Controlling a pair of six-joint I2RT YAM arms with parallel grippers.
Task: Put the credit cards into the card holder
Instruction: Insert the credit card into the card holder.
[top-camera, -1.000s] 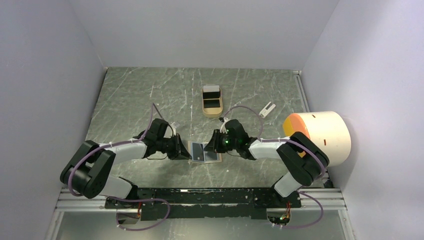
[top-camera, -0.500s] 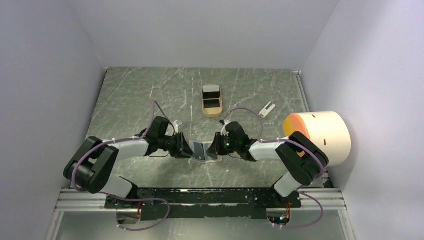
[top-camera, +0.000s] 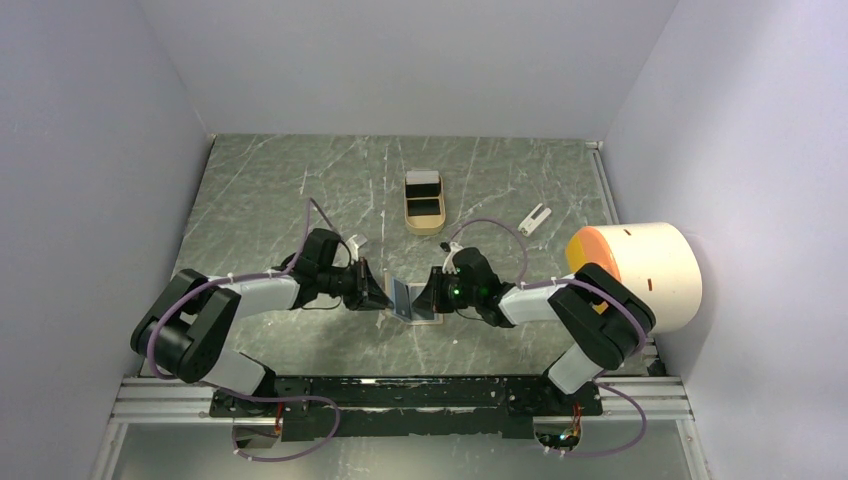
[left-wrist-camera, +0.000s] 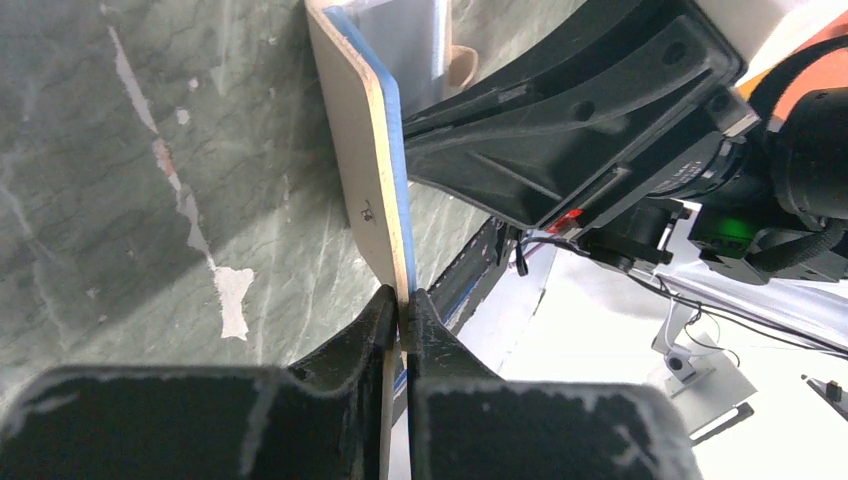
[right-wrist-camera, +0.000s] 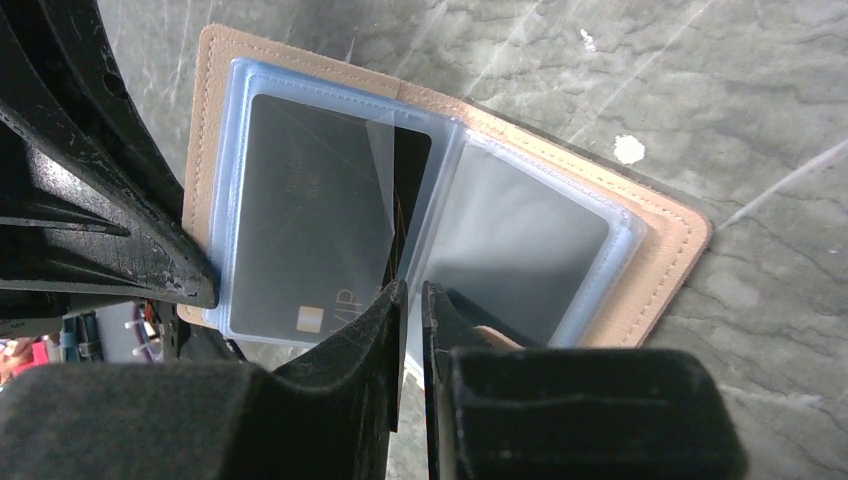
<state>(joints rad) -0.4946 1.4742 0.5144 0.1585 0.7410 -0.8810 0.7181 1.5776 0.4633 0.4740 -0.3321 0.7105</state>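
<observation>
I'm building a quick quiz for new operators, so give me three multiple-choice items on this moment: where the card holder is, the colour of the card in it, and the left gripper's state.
1. Where is the card holder? A between the left gripper and the right gripper; B left of both; C right of both.
2. What colour is the card in its clear sleeve? A red; B black; C green.
3. The left gripper is: A wide open; B shut on nothing; C shut on the card holder's cover.
Key: 1 A, the top view shows it flanked by both; 2 B, the right wrist view shows a dark card; 3 C, the left wrist view shows its jaws pinching the cover's edge.
</observation>
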